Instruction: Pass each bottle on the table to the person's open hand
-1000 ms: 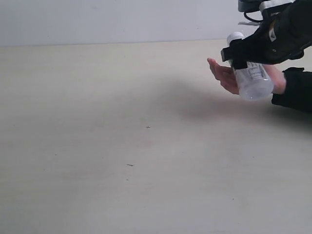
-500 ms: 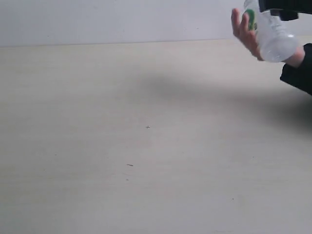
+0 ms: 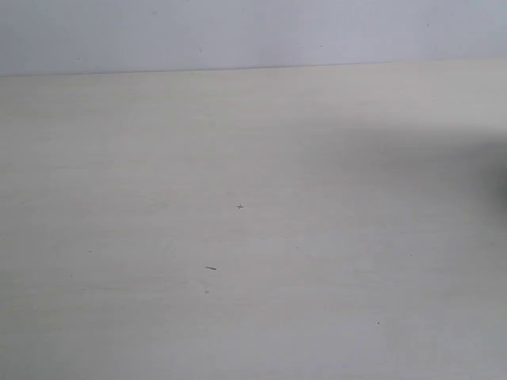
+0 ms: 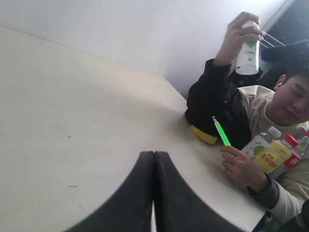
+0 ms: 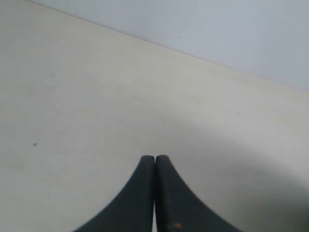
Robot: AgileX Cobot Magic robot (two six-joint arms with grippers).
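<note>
Logging both claws as closed. Left claw (image 4: 154, 155): its two dark fingers press flat against each other with nothing between them, and it hangs above the desk (image 4: 72, 106). Right claw (image 5: 155, 157): same condition, fingers meeting along their inner edges, gripping nothing, also above the pale desk surface.

Exterior view: pale beige wood-grain desk, with a tiny cross-shaped speck (image 3: 239, 207) near the middle and a short dark fleck (image 3: 211, 268) below it. A soft shadow lies across the right side. Neither claw appears in this view.

Bottles, left wrist view only: all four are with the person seated at the desk's far corner.
- The raised hand (image 4: 239, 36) grips a white bottle (image 4: 248, 57) with green marks by its top, well above the desk. The bottle hangs roughly upright.
- A second white bottle (image 4: 259, 146), a yellow-labelled bottle (image 4: 273, 158) with a red cap and a red-labelled bottle (image 4: 295, 158) are bunched together against the person's chest, tilted, beyond the desk edge.
- The lower hand (image 4: 241, 166) rests at the desk edge just beside those three and holds a thin green stick (image 4: 221, 130) pointing up.

A yellow object (image 4: 203, 136) shows under the dark sleeve at the desk edge; I cannot tell what it is.
</note>
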